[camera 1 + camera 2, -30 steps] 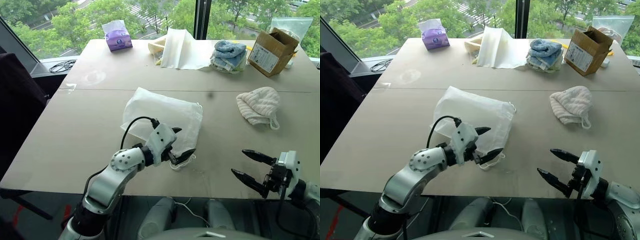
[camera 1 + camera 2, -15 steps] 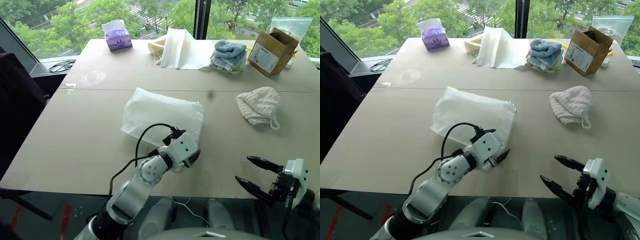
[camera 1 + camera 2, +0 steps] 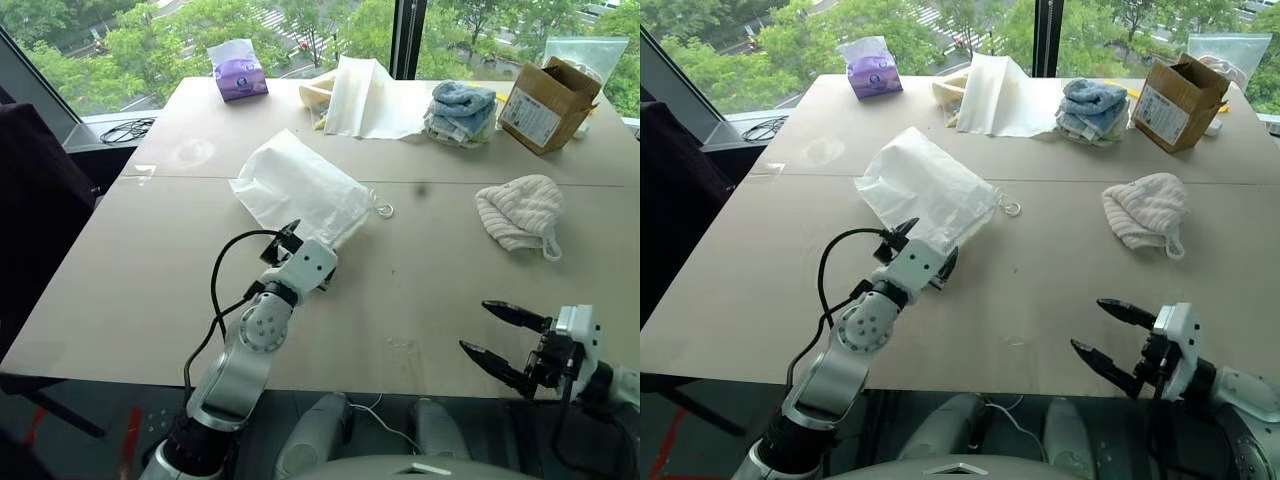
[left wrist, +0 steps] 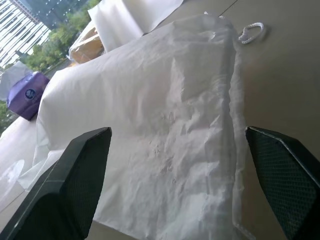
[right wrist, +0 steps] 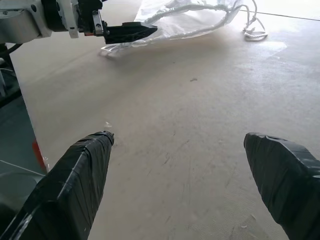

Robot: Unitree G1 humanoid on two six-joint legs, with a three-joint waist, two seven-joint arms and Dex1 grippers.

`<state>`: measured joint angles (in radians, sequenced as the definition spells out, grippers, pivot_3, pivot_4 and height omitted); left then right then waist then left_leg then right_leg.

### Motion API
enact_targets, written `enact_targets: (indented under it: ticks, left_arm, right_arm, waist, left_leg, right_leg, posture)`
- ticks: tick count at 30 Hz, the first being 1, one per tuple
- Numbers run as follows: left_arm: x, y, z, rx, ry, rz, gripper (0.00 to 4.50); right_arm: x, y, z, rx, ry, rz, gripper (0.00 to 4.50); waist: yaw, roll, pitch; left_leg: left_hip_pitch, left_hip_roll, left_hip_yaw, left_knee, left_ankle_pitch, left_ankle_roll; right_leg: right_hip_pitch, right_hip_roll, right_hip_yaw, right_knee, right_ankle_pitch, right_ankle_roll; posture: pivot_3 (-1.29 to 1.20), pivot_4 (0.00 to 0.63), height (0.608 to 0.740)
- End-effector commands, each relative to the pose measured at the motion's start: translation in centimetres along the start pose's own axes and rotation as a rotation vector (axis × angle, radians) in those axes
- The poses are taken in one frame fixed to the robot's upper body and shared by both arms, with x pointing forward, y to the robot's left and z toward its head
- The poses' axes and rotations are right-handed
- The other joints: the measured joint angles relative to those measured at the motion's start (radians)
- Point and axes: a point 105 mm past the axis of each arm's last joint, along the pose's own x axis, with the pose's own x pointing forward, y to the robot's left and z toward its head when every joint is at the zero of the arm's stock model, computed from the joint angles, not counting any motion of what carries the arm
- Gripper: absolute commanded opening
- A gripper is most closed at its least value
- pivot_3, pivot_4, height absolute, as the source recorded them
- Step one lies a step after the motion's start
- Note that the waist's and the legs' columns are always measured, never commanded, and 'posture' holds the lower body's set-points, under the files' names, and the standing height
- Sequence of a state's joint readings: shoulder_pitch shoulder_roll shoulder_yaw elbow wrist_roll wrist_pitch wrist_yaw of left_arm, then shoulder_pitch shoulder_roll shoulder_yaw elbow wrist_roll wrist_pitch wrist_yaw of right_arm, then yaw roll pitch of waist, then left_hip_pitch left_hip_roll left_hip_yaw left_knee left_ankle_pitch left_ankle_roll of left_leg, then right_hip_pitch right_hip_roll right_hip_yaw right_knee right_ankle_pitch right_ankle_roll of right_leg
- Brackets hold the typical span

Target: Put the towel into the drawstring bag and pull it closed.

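Note:
The drawstring bag (image 3: pixel 300 188) lies flat and slanted on the table, left of centre, with its white cord loop (image 3: pixel 382 210) on the table to its right. My left gripper (image 3: pixel 308 250) is open at the bag's near edge and points level at it. In the left wrist view the bag (image 4: pixel 165 115) lies ahead of and between the two black fingers (image 4: pixel 75 185). The cream-white ribbed towel (image 3: pixel 520 210) sits crumpled at the right, its loop toward me. My right gripper (image 3: pixel 476 326) hangs open over the table's near right edge, holding nothing and far from both.
Along the far edge stand a purple tissue pack (image 3: pixel 236 70), a larger cream sheet of fabric (image 3: pixel 365 98), light blue towels (image 3: pixel 460 108), a cardboard box (image 3: pixel 545 100) and a clear plastic bag (image 3: pixel 585 50). Bare table (image 3: pixel 430 280) lies between bag and towel.
My left arm has swung left and forward and its wrist has rolled. The bag has slid toward the far left and turned. The right gripper has stayed in place.

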<state>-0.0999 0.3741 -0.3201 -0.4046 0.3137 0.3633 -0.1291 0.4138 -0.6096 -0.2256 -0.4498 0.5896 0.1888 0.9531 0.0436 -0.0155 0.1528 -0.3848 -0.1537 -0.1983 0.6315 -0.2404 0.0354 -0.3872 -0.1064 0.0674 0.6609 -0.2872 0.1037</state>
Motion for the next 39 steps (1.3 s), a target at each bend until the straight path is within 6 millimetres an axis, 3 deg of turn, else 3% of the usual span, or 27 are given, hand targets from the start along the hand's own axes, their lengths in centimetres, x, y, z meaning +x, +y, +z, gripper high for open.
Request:
enact_targets:
  ticks: [1, 6, 7, 9, 16, 17, 27, 30, 35, 39]
  left_arm:
    - [0.6, -0.1, 0.2, 0.021, -0.056, 0.023, 4.42]
    - [1.4, 0.7, -1.3, 0.056, -0.035, 0.079, 4.42]
    - [1.5, 0.7, -1.5, 0.056, -0.032, 0.083, 4.19]
    - [1.7, 0.7, -1.8, 0.024, -0.03, 0.089, 3.6]
    - [2.1, 0.5, -2.0, 0.017, -0.045, 0.092, 0.34]
    - [2.2, 0.4, -2.0, 0.018, -0.046, 0.091, 0.08]
    - [2.3, 2.2, -1.2, 0.001, -0.083, 0.158, 0.08]
    - [2.3, 3.5, -0.2, -0.015, -0.122, 0.207, 0.08]
    - [2.0, 5.6, 1.3, -0.105, -0.211, 0.233, 0.08]
    - [2.4, 7.4, 1.9, -0.183, -0.234, 0.231, 0.08]
  right_arm:
    - [0.5, 0.0, 0.6, -0.023, -0.037, 0.003, 4.47]
    - [0.9, 0.4, 0.9, -0.028, -0.069, -0.003, 4.47]
    - [1.0, 0.5, 1.1, -0.033, -0.081, -0.002, 4.5]
    - [1.2, 0.7, 1.5, -0.047, -0.104, 0.006, 4.5]
    - [1.9, 0.9, 3.4, -0.09, -0.209, -0.005, 4.5]
    - [1.9, 0.9, 3.6, -0.091, -0.218, -0.005, 4.5]
    - [2.3, 0.6, 3.9, -0.102, -0.236, -0.028, 4.5]
    - [2.3, -1.1, 4.2, -0.104, -0.247, -0.11, 4.5]
    - [2.0, -6.1, 5.3, -0.117, -0.265, -0.359, 4.5]
    - [1.8, -8.4, 5.7, -0.141, -0.258, -0.466, 4.5]
  waist:
    - [-0.001, 0.0, 0.0]
    - [-0.002, 0.0, 0.0]
    - [-0.002, 0.0, 0.0]
    - [-0.002, 0.0, 0.0]
    - [-0.003, 0.001, 0.0]
    - [-0.003, 0.001, 0.0]
    - [-0.004, 0.0, -0.001]
    - [-0.005, 0.0, -0.001]
    - [-0.006, 0.0, -0.001]
    - [-0.004, 0.0, -0.001]
  left_leg:
    - [0.0, 0.0, 0.0, 0.0, 0.0, 0.0]
    - [0.0, 0.0, 0.0, 0.0, 0.0, 0.0]
    - [0.0, 0.0, 0.0, 0.0, 0.0, 0.0]
    - [0.0, 0.0, 0.0, 0.001, 0.0, 0.0]
    - [0.0, 0.0, 0.0, 0.001, 0.0, 0.0]
    - [0.001, 0.0, 0.0, 0.001, 0.0, 0.0]
    - [0.001, 0.0, 0.0, 0.002, 0.0, 0.0]
    - [0.001, 0.0, 0.0, 0.002, 0.0, 0.0]
    - [0.001, 0.0, 0.0, 0.002, 0.0, 0.0]
    - [0.0, 0.0, -0.001, 0.002, 0.0, -0.001]
  right_leg:
    - [0.0, 0.0, 0.0, 0.0, 0.0, 0.0]
    - [0.0, 0.0, 0.0, 0.001, 0.0, 0.0]
    - [0.0, 0.0, 0.0, 0.001, 0.0, 0.0]
    - [0.0, 0.0, 0.0, 0.001, 0.0, 0.0]
    - [0.0, 0.0, 0.0, 0.002, 0.001, 0.001]
    - [0.0, 0.0, 0.0, 0.002, 0.001, 0.001]
    - [0.0, 0.0, 0.0, 0.002, 0.001, 0.001]
    - [0.0, 0.001, 0.0, 0.002, 0.001, 0.001]
    - [0.0, 0.001, 0.0, 0.002, 0.001, 0.001]
    - [-0.001, 0.001, -0.001, 0.002, 0.001, 0.001]
  posture:
    - [0.0, 0.15, 0.74]
    - [0.0, 0.15, 0.74]
    - [0.0, 0.15, 0.74]
    - [0.0, 0.15, 0.74]
    - [0.0, 0.15, 0.74]
    - [0.0, 0.15, 0.74]
    - [0.0, 0.15, 0.74]
    - [0.0, 0.15, 0.74]
    - [0.0, 0.15, 0.74]
    - [0.0, 0.15, 0.74]
